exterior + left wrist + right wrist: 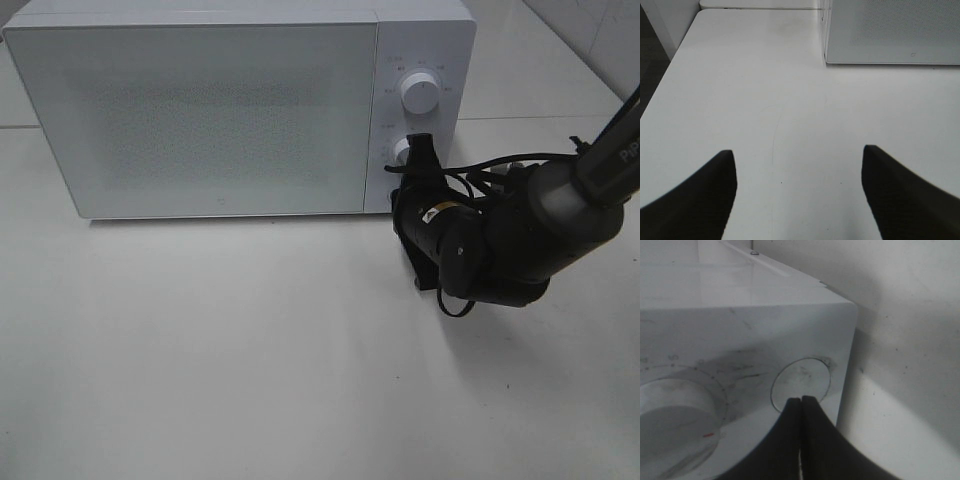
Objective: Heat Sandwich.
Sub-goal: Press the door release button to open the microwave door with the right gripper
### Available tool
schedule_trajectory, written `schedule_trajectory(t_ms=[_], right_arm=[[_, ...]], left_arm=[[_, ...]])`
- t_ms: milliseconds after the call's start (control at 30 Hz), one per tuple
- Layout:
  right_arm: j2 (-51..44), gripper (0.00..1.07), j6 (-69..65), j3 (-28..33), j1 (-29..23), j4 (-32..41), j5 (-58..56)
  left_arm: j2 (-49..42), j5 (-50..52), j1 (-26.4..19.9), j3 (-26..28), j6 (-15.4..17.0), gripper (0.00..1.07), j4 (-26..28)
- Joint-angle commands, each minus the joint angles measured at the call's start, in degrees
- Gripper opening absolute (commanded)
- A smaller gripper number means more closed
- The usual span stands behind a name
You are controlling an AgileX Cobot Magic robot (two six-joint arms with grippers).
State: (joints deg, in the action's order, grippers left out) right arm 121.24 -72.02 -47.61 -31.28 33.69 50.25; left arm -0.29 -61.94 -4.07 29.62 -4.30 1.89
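The sandwich is out of view. The white microwave (200, 110) stands with its frosted door (200, 115) closed, which hides the inside. My right gripper (801, 402) is shut with nothing between its fingers. Its tips rest against a round flat button (807, 372) near the corner of the control panel (440, 60), beside a dial (675, 410) with a red mark. In the exterior high view my right gripper (420, 150) covers part of the lower dial (402, 150). My left gripper (797, 165) is open over bare table, holding nothing.
An upper dial (420, 93) sits on the control panel. The microwave's corner (890, 35) shows ahead of the left gripper. The white table (250, 350) stretches in front, with its left edge (662, 85) in the left wrist view. A tiled wall (600, 30) stands at the back right.
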Motion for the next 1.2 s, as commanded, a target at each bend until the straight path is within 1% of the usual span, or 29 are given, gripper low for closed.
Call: schedule_trajectory(t_ms=[33,267,467,600,867,967,1200], right_arm=[[0.9,0.0,0.9,-2.2,1.1,0.3,-0.7],[2.2,0.0,0.9,-5.3,1.9,0.6,-0.3],[2.2,0.0,2.6,-6.5,3.9,1.3,4.8],[2.2,0.0,2.8,-6.6,4.0,1.6,9.5],[2.2,0.0,2.6,-6.6,4.0,1.9,12.0],[2.2,0.0,1.7,-6.6,4.0,1.9,15.1],[2.3,0.0,1.7,-6.6,4.0,1.9,15.7]], left_arm=[[-0.4,0.7,-0.2,-0.1,0.5,0.68,0.2],[-0.4,0.7,-0.2,-0.1,0.5,0.68,0.2],[-0.4,0.7,-0.2,-0.1,0.5,0.68,0.2],[-0.4,0.7,-0.2,-0.1,0.5,0.68,0.2],[-0.4,0.7,-0.2,-0.1,0.5,0.68,0.2],[-0.4,0.7,-0.2,-0.1,0.5,0.68,0.2],[-0.4,0.7,-0.2,-0.1,0.5,0.68,0.2]])
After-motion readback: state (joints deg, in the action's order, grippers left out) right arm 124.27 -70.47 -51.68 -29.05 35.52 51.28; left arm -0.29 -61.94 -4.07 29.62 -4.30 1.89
